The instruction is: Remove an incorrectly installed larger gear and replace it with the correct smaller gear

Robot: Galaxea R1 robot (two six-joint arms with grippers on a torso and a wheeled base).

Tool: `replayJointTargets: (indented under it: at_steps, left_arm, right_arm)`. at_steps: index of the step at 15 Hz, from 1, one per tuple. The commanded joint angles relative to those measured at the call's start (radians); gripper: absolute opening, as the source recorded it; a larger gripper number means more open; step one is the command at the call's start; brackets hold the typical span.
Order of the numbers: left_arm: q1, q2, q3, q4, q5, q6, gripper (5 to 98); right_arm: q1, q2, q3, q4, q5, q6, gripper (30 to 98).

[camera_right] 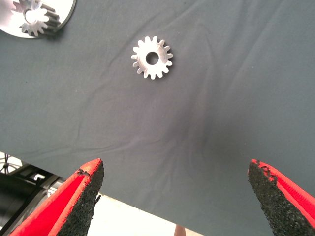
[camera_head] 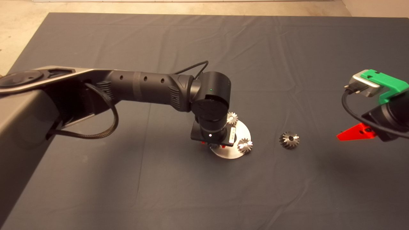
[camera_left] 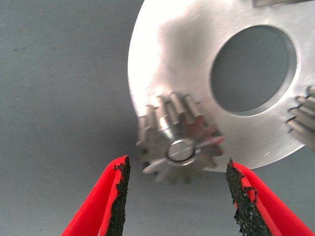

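A round steel plate (camera_head: pixel 237 154) lies mid-mat. My left gripper (camera_head: pixel 213 146) hangs over its near-left rim, open. In the left wrist view the gripper (camera_left: pixel 177 196) straddles a smaller gear (camera_left: pixel 179 147) seated on a pin at the plate's (camera_left: pixel 172 59) edge, pads apart from its teeth. My wrist hides this gear in the head view. The larger gear (camera_head: pixel 289 140) lies alone on the mat right of the plate, and shows in the right wrist view (camera_right: pixel 152 57), dark hole up. My right gripper (camera_head: pixel 354 133) hovers open at the right edge, empty (camera_right: pixel 174 196).
Two more small gears (camera_head: pixel 232 118) (camera_head: pixel 245 145) sit on the plate, which has a large round hole (camera_left: pixel 253 69). One of them shows in the right wrist view (camera_right: pixel 34 19). The left arm (camera_head: pixel 143 88) spans the mat's left half. Pale floor lies beyond the mat's far edge.
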Motion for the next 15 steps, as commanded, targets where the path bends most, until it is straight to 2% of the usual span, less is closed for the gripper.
replayJointTargets:
  at_steps: [1,2,3,4,5,6,7,8,9,10,11,12,13,15]
  left_arm:
    - [-0.086,-0.088,0.101,-0.025,0.133,0.012,48.7]
    - [-0.147,-0.085,0.165,-0.058,0.133,0.008,52.7]
    - [-0.194,-0.093,0.193,-0.098,0.133,-0.003,53.6]
    - [-0.226,-0.109,0.203,-0.141,0.117,-0.005,53.6]
    - [-0.259,-0.15,0.26,-0.174,0.109,-0.007,54.3]
    - [-0.305,-0.185,0.316,-0.19,0.095,-0.031,57.8]
    - [-0.346,-0.218,0.35,-0.221,0.065,-0.066,58.3]
    - [-0.349,-0.265,0.391,-0.245,0.025,-0.077,58.3]
    - [-0.354,-0.319,0.472,-0.246,-0.005,-0.089,60.1]
    - [-0.354,-0.39,0.535,-0.246,-0.017,-0.131,63.1]
    - [-0.354,-0.471,0.602,-0.246,-0.022,-0.174,63.5]
    - [-0.356,-0.528,0.667,-0.247,-0.021,-0.18,63.5]
    - [-0.362,-0.571,0.705,-0.247,-0.017,-0.18,64.6]
    - [-0.363,-0.652,0.753,-0.248,-0.022,-0.175,68.1]
  right_arm:
    - [0.023,-0.007,0.011,0.042,0.001,0.001,78.0]
    - [0.023,-0.007,0.013,0.042,-0.001,0.003,80.8]
    - [0.023,-0.014,0.013,0.044,-0.001,0.004,82.5]
    - [0.023,-0.018,0.019,0.054,-0.001,0.004,82.5]
    - [0.023,-0.02,0.043,0.069,0.0,0.008,84.2]
    - [0.023,-0.021,0.056,0.082,0.001,0.016,87.4]
    - [0.024,-0.029,0.058,0.106,0.001,0.032,87.6]
    - [0.029,-0.043,0.061,0.12,-0.001,0.044,87.6]
    - [0.031,-0.046,0.079,0.125,-0.001,0.049,88.2]
    - [0.038,-0.056,0.088,0.128,0.001,0.067,90.9]
    - [0.043,-0.066,0.09,0.139,-0.001,0.093,92.4]
    - [0.043,-0.069,0.095,0.15,0.001,0.103,92.6]
    - [0.043,-0.067,0.105,0.151,0.001,0.116,95.7]
    - [0.043,-0.067,0.108,0.159,0.001,0.142,97.0]
